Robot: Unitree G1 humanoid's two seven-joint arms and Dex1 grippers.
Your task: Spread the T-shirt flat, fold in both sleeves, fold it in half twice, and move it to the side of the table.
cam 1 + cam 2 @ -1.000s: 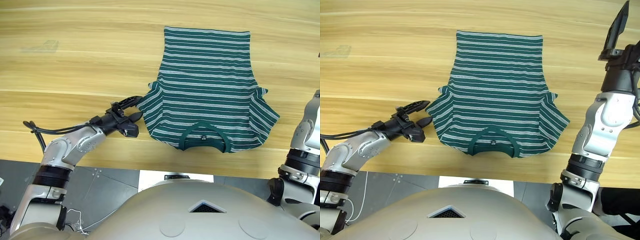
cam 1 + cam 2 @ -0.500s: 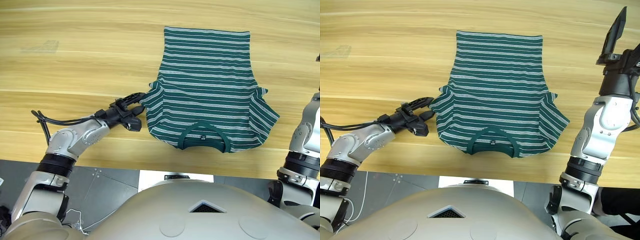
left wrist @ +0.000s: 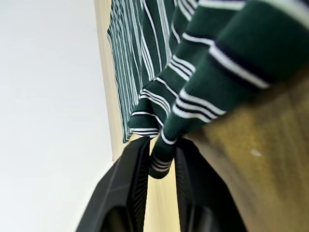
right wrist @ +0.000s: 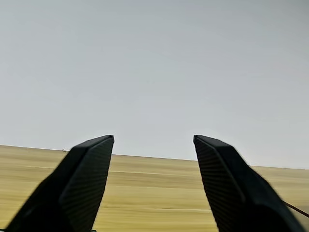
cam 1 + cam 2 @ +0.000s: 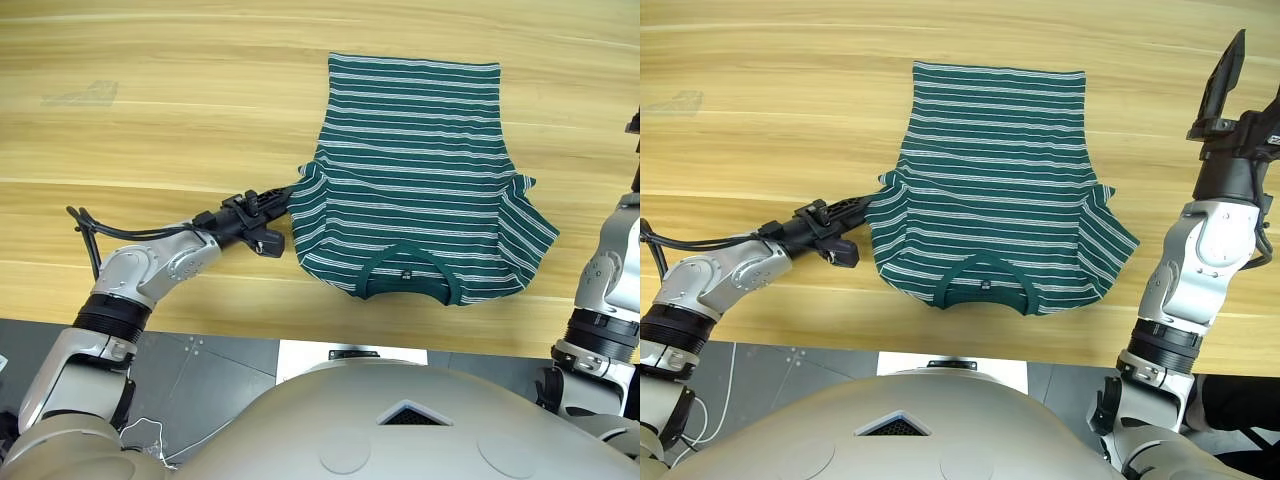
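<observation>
Striped T-shirt (image 5: 415, 170) flat mid-frame (collar lowest); left gripper (image 5: 284, 193) clamped on sleeve (image 5: 312, 203); right gripper (image 4: 153, 145) raised at right edge, fingers apart.

The left arm (image 5: 150, 280), at 8 o'clock, has a smooth silver-grey shell with a black ribbed ring (image 5: 103, 320) low down. Thin black cables (image 5: 130, 236) loop out beside it. The left fingers (image 3: 126, 183) are black with tiny ridges inside. The right arm (image 5: 1205, 240), at 4 o'clock, is silver-grey too. The right fingers (image 4: 79, 186) are black and pointed.
</observation>
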